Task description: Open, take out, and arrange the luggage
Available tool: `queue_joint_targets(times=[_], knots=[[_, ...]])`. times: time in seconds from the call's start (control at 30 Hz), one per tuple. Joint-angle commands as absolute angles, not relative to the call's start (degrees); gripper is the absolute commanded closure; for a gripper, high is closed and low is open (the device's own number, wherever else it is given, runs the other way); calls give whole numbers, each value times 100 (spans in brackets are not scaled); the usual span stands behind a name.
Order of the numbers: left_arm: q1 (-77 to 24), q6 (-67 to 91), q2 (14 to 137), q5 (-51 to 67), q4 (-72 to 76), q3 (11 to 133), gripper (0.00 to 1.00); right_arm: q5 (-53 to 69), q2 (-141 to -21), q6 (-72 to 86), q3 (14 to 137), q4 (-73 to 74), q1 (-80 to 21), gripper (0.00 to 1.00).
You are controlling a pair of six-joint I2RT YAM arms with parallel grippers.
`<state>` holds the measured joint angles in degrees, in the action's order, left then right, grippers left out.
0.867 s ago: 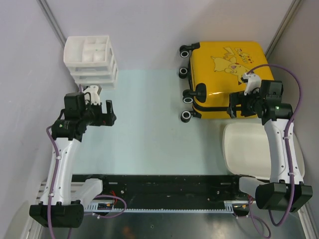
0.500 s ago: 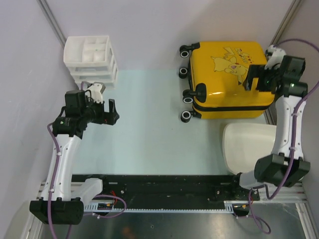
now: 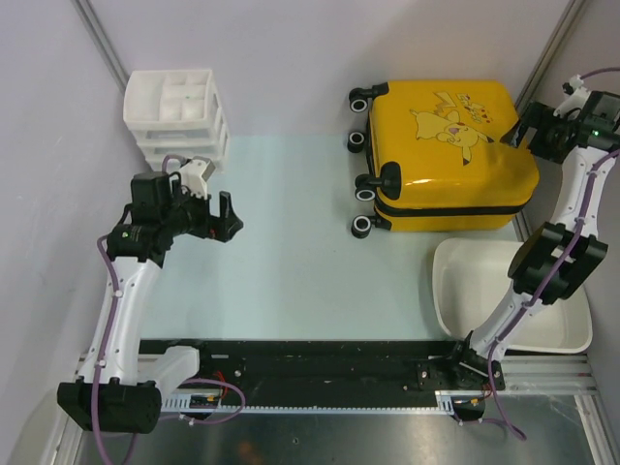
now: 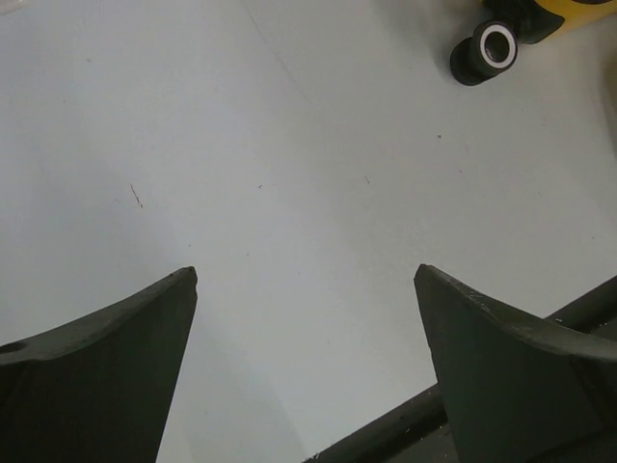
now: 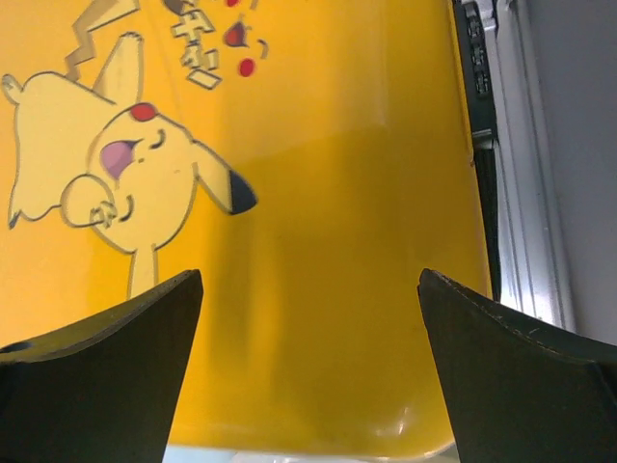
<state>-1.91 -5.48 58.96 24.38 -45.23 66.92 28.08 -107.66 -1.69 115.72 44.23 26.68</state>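
Note:
The yellow Pikachu suitcase [image 3: 446, 155] lies flat and closed at the far right of the table, its black wheels [image 3: 364, 194] facing left. My right gripper [image 3: 526, 134] is open and empty, held above the suitcase's right end. In the right wrist view the yellow shell [image 5: 318, 241] with the Pikachu print fills the frame between the open fingers [image 5: 125, 376]. My left gripper [image 3: 221, 219] is open and empty over the bare table left of centre. The left wrist view shows one suitcase wheel [image 4: 490, 50] at the top right.
A white plastic drawer unit [image 3: 176, 118] stands at the far left. A white tub [image 3: 499, 291] sits near the front right, just below the suitcase. A metal frame post [image 3: 542, 58] runs close by the right gripper. The black base rail [image 3: 310, 363] spans the near edge.
My right arm swung from the suitcase's near edge to its far right end. My left gripper drifted slightly right and forward over the table.

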Motion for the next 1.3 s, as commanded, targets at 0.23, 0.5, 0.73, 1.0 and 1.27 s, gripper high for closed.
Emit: queue_joint_targets(times=[0.23,0.5,0.73,1.0,1.27], knots=[[-255,-940,5827,2733,-4105,6381,0,4611,-11742,500,11699,4078,2971,0],[-255,-949,5836,2760,-3982,6205,0,5642,-11795,501,11031,4279,2620,1],[-255,-932,5845,2830,-3841,6082,0,6082,-11646,19,10679,4745,2005,5],[-255,-923,5862,2865,-3700,5985,0,6179,-11119,-509,9652,4966,960,9],[-255,-765,6029,2900,-3507,5968,0,5757,-10653,-1019,9009,4966,-156,10]])
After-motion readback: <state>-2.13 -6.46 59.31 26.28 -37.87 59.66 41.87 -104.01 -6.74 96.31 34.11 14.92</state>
